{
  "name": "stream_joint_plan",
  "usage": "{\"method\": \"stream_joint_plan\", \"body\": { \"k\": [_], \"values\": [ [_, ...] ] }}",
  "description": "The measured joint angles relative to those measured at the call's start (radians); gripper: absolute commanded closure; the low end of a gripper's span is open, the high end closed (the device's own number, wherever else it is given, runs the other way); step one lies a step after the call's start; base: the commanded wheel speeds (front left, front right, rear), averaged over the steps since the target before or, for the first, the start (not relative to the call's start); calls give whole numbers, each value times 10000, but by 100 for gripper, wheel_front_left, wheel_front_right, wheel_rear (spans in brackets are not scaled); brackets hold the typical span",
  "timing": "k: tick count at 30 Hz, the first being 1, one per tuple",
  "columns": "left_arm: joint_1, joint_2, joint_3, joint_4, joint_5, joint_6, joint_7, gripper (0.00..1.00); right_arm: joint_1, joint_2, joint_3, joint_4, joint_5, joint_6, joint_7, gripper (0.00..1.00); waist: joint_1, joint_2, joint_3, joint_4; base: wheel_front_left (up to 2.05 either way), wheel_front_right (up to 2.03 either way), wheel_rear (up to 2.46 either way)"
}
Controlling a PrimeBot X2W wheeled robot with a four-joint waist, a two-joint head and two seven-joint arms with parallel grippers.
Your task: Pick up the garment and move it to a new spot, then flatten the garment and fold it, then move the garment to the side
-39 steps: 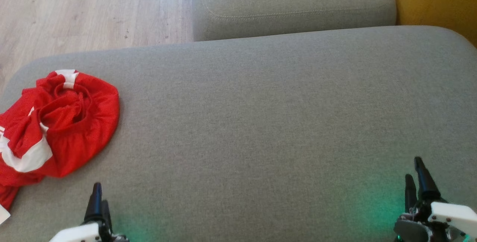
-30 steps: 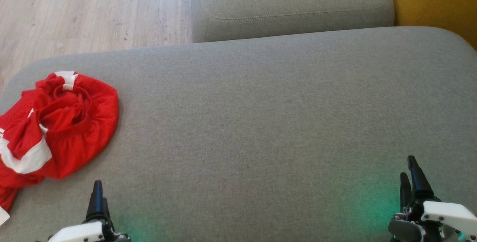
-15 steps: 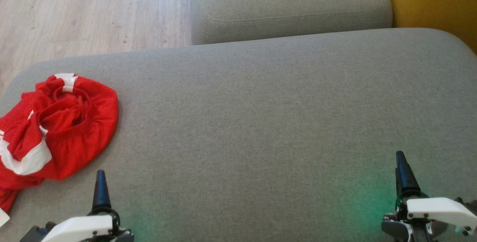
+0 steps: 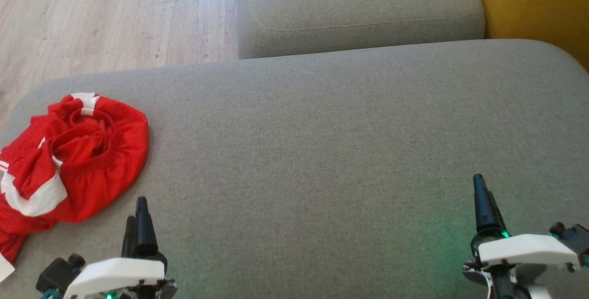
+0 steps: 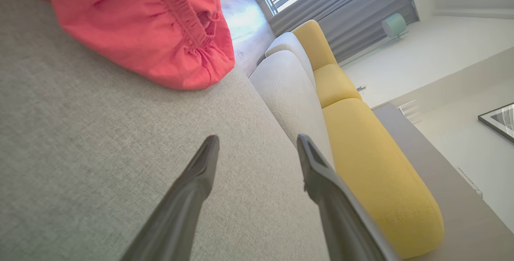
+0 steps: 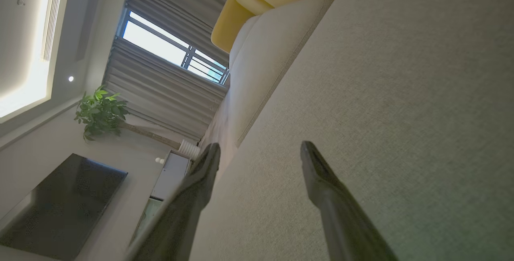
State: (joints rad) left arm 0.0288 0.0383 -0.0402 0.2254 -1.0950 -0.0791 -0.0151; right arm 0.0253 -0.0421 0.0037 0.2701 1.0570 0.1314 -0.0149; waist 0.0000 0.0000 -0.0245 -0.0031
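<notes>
The garment is a crumpled red piece with white stripes, lying in a heap at the left end of the grey cushion. In the left wrist view the garment lies ahead at the upper left, its gathered hem showing. My left gripper stands open just right of and below the heap, apart from it; its fingers are spread with nothing between them. My right gripper hovers open over bare cushion at the lower right, its fingers apart and holding nothing.
A second grey cushion lies beyond the far edge, with a yellow cushion at the upper right. Wooden floor lies past the cushion's far left edge. The wide middle of the cushion is bare fabric.
Both grippers have crept forward and inward over the cushion, the left one nearing the garment's lower right edge. The camera has shifted slightly. The garment lies as before.
</notes>
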Motion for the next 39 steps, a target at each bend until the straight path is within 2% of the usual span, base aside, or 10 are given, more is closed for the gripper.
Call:
{"method": "stream_joint_plan", "body": {
  "k": [26, 39],
  "values": [
    [216, 13, -665, -581, 3486, 199, -754, 0, 66, -2, 752, -372, -3175, 0, -738, 0, 0, 0, -278, 123, 0, 0, 0],
    [233, 23, -940, -715, 4991, 529, -1112, 0, 84, -2, 1072, -474, -4637, 0, -1124, 0, 0, 0, -399, 129, 0, 0, 0]
  ]
}}
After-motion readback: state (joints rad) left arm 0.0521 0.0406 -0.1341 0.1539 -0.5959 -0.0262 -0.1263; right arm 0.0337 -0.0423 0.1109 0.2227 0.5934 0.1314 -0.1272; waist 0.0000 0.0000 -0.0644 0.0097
